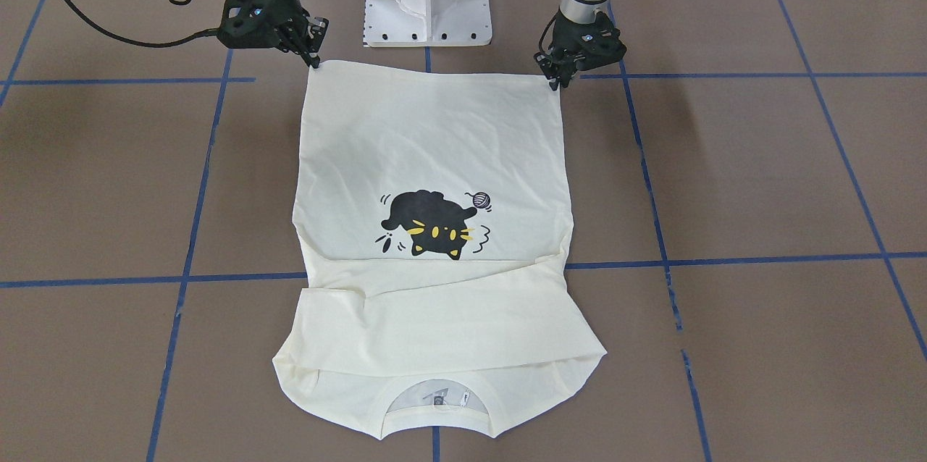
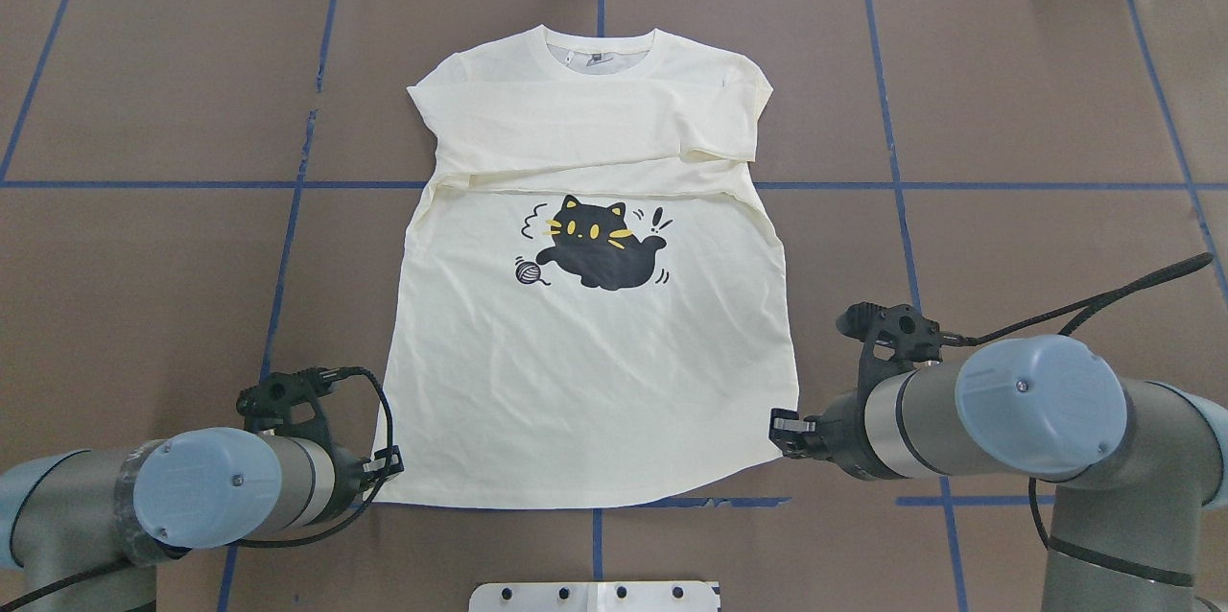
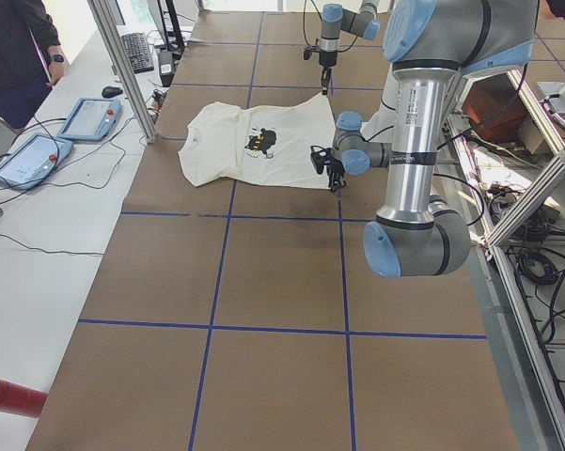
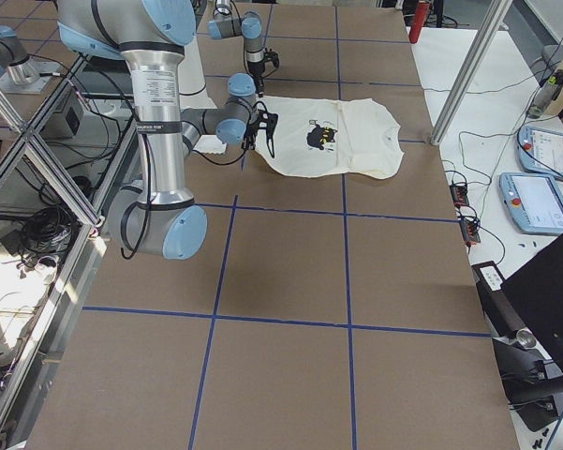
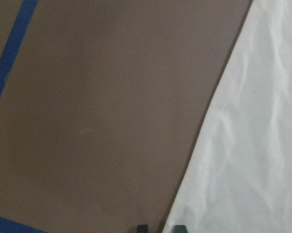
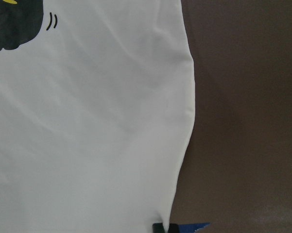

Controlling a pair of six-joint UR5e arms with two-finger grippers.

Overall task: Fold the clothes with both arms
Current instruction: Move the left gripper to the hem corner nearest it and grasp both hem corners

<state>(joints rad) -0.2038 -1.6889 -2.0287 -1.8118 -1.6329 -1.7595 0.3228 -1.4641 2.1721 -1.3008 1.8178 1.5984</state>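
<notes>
T-shirt (image 2: 595,382) spread flat on the tabletop (image 2: 1007,113) directly in front of the white pedestal base (image 1: 427,6). The hem lies nearest the base and the collar farthest from it. The cat print (image 2: 600,247) faces up, with both sleeves (image 2: 585,128) folded across the chest beyond it. The left gripper (image 1: 556,80) and right gripper (image 1: 313,60) flank the base, one at each hem corner. The right gripper's fingers are pinched together on its corner. The left gripper's fingers, barely in the wrist view, appear still open at the cloth's edge.

A robotics lab: two robot arms (image 2: 1036,401), blue-taped table (image 2: 144,305), aluminium frame posts (image 3: 122,66), teach pendants (image 4: 540,150), tangled cables (image 4: 42,225).
</notes>
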